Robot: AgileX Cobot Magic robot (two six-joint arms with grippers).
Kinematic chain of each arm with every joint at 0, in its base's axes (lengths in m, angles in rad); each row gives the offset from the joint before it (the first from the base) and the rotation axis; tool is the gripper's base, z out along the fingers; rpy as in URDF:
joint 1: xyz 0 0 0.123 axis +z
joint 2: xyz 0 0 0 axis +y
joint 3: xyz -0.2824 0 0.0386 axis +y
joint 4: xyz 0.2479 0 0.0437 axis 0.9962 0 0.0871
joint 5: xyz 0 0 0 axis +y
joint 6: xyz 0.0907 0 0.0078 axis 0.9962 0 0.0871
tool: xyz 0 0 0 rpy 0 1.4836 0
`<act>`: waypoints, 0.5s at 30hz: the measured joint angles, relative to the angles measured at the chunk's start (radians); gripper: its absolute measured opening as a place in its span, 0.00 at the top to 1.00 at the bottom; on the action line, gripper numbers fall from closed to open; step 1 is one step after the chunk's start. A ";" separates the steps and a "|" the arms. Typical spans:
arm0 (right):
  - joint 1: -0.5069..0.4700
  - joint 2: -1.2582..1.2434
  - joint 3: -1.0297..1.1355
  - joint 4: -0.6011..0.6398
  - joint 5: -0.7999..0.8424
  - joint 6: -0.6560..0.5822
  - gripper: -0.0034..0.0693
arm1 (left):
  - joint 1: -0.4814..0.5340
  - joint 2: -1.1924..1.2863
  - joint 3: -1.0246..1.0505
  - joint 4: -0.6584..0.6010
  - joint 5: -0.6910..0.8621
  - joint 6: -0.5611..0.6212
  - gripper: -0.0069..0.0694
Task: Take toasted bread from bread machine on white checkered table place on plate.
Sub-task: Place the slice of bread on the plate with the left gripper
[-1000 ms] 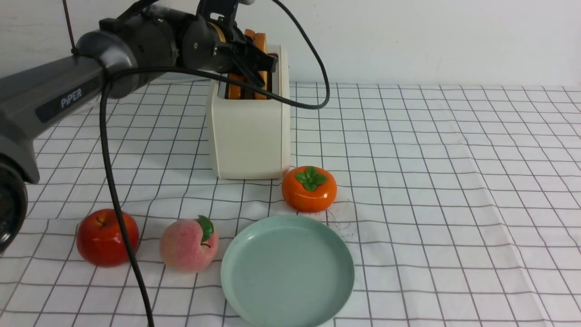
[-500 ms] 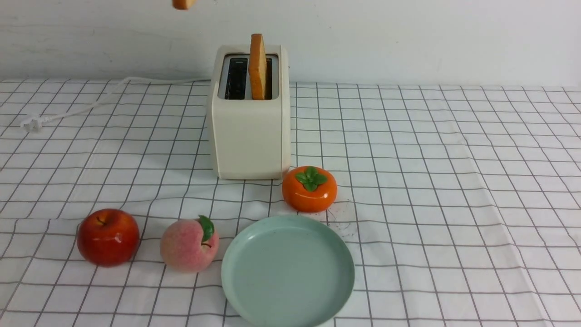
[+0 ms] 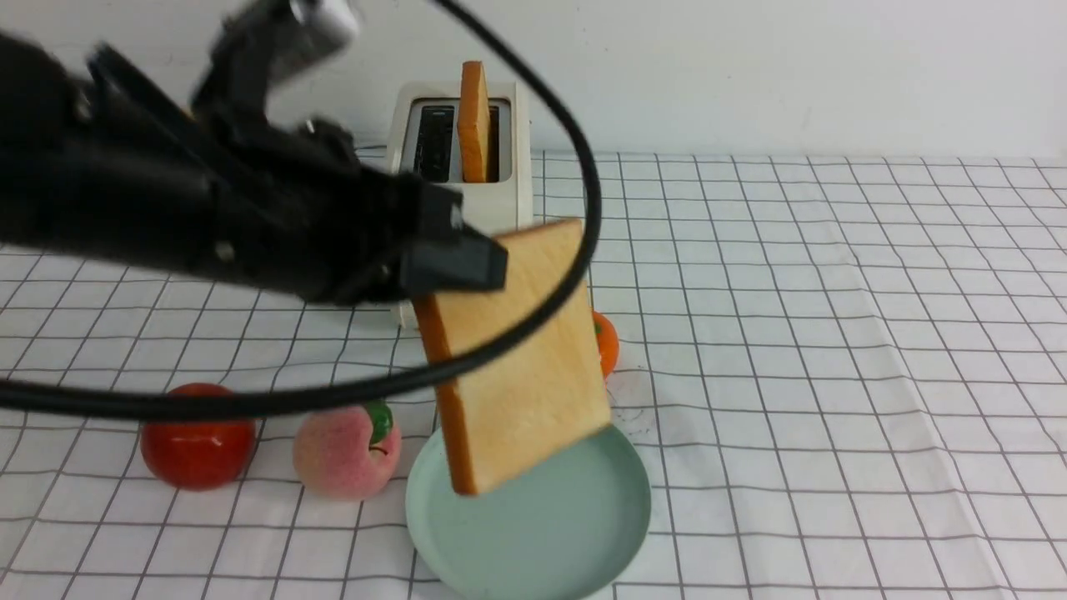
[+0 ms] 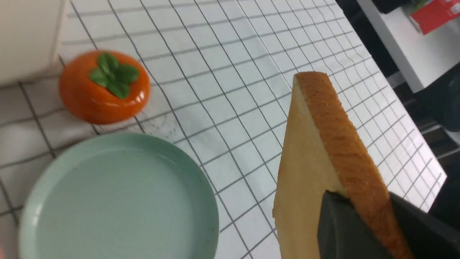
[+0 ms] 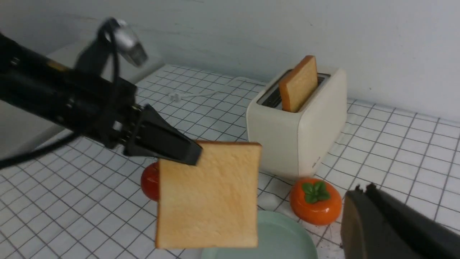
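Left gripper [image 3: 473,263] tight on toast slice [image 3: 533,392] (above plate [image 3: 583,517])

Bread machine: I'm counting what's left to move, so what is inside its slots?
One toast slice stands upright in the right slot; the left slot shows only dark, its bottom unseen.
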 joint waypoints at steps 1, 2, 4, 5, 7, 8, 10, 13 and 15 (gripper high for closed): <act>0.000 0.000 0.000 0.010 0.009 -0.006 0.97 | 0.000 0.017 0.033 -0.067 -0.028 0.050 0.78; 0.000 0.000 0.000 0.016 0.015 -0.008 0.97 | 0.000 0.028 0.049 -0.105 -0.042 0.076 0.78; 0.000 0.000 0.000 0.021 0.026 -0.012 0.97 | 0.000 0.067 0.075 -0.194 -0.070 0.146 0.78; 0.000 0.000 0.000 0.021 0.029 -0.012 0.97 | 0.000 0.071 0.075 -0.201 -0.070 0.151 0.78; 0.000 0.000 0.000 0.021 0.038 -0.012 0.97 | 0.000 0.125 0.080 -0.249 -0.074 0.186 0.78; 0.000 0.000 0.000 0.021 0.038 -0.012 0.97 | 0.000 0.133 0.080 -0.249 -0.075 0.188 0.78; 0.000 0.000 0.000 0.025 0.052 -0.012 0.96 | 0.000 0.177 0.081 -0.237 -0.076 0.196 0.78; 0.000 0.000 0.000 0.028 0.060 -0.013 0.96 | 0.000 0.216 0.081 -0.209 -0.069 0.194 0.78; 0.000 0.000 0.000 0.029 0.065 -0.013 0.96 | 0.000 0.240 0.081 -0.202 -0.065 0.187 0.78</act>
